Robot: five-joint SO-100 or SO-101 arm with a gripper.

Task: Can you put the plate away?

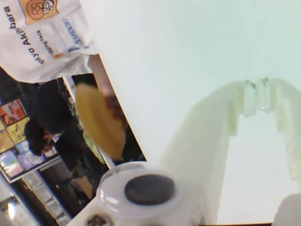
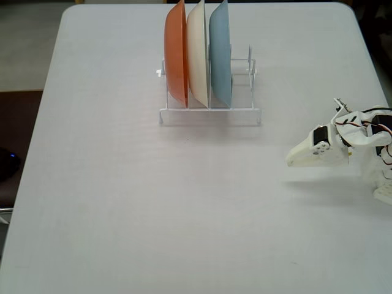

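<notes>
Fixed view: rack (image 2: 210, 114) holds orange (image 2: 176, 52), cream (image 2: 197, 52), blue plates (image 2: 220, 55) upright.

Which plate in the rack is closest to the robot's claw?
The light blue plate. In the fixed view it stands just right of the rack's middle, on the side where the gripper rests; the cream plate and orange plate stand farther left.

The robot arm (image 2: 343, 138) is white plastic with dark blocks in it. Thin red and black wires loop along it. Its pincer (image 2: 293, 160) is white.
</notes>
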